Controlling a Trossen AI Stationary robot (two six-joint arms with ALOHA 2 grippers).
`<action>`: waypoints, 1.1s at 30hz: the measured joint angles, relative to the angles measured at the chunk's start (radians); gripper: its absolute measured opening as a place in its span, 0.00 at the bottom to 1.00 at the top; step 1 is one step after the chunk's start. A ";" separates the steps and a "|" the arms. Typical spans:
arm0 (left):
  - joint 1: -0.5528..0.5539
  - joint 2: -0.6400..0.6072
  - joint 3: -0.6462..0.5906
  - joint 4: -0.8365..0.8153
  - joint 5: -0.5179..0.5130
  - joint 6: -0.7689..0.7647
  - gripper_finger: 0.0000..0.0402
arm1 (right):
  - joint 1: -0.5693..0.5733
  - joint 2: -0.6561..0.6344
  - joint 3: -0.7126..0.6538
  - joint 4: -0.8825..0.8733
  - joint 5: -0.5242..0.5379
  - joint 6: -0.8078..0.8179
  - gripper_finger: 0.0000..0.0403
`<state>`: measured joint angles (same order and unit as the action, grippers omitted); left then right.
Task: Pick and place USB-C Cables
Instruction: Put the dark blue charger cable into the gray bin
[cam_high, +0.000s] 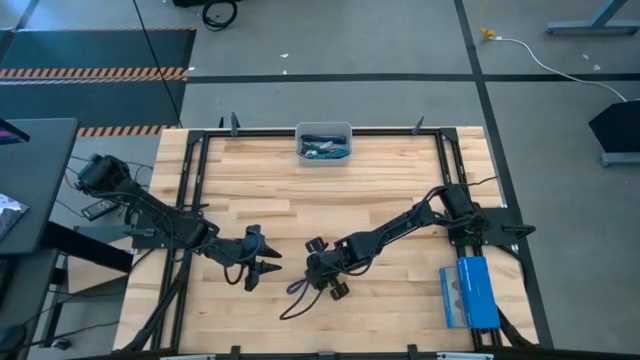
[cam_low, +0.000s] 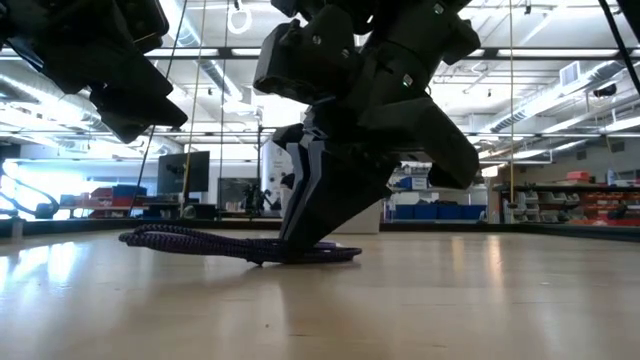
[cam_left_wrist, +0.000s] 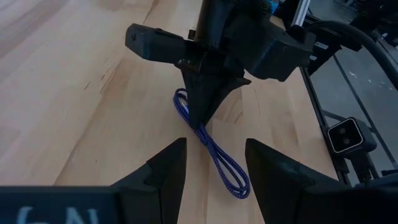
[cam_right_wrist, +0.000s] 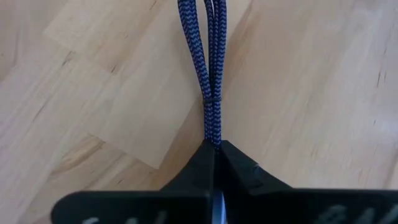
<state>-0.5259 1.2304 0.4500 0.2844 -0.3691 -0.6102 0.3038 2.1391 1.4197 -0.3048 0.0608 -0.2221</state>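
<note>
A purple-blue braided USB-C cable bundle (cam_left_wrist: 214, 152) lies along the wooden table near its near edge; it also shows in the high view (cam_high: 296, 291) and the low view (cam_low: 190, 238). My right gripper (cam_right_wrist: 214, 148) stands over the bundle, pointing down, shut on it. My left gripper (cam_left_wrist: 214, 171) is open and hovers just left of the bundle (cam_high: 264, 268), facing it and touching nothing. More cables, blue, green and white, lie in a small clear bin (cam_high: 323, 143) at the far edge. My right gripper pinches the purple-blue cable bundle between its two fingers, on the doubled strands just past the thin tie band (cam_right_wrist: 212, 127). The fingers (cam_low: 300, 215) come from above, pointing down. The bundle lies flat on the table on both sides of the fingertips, slack.
A blue box (cam_high: 468, 291) lies by the table's right edge, close to the near corner. Black frame rails (cam_high: 447, 170) run along the table's sides. Bare wood (cam_high: 300, 205) stretches between the arms and the bin.
</note>
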 joint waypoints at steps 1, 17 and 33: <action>0.000 0.000 0.000 0.000 0.000 0.000 0.43 | -0.001 0.000 0.000 0.000 0.000 0.002 0.03; 0.000 0.000 0.000 0.000 0.000 0.000 0.43 | -0.002 0.000 0.000 -0.004 -0.001 0.003 0.02; 0.000 0.000 0.000 -0.001 0.000 0.000 0.43 | -0.044 -0.051 -0.006 -0.104 0.054 0.001 0.02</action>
<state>-0.5262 1.2304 0.4498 0.2832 -0.3691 -0.6098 0.2594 2.0878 1.4136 -0.4084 0.1148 -0.2207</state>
